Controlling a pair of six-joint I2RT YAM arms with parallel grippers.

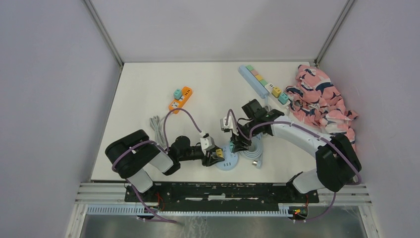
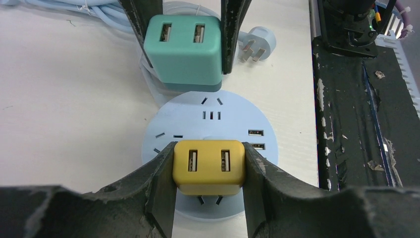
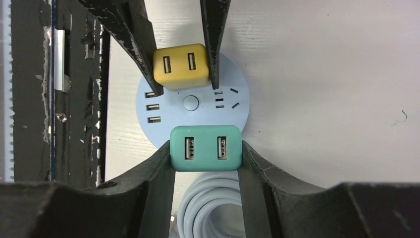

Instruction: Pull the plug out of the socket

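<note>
Resting on the white table (image 1: 148,89), the round blue socket hub (image 2: 213,126) carries only the yellow USB adapter at one edge. The right gripper (image 3: 205,151) is clenched on the teal adapter (image 3: 205,148). The left gripper (image 2: 208,171) squeezes the yellow adapter (image 2: 208,166), likely having anchored the hub while the other pulled.

On the socket (image 3: 198,118) sits a left plug (image 2: 208,167), with a right plug (image 3: 205,148) held off it, cable (image 3: 208,208) beside

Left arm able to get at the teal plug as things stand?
Probably not. The right gripper is clamped on both sides of the teal plug, and the left gripper is itself shut on the yellow plug.
</note>
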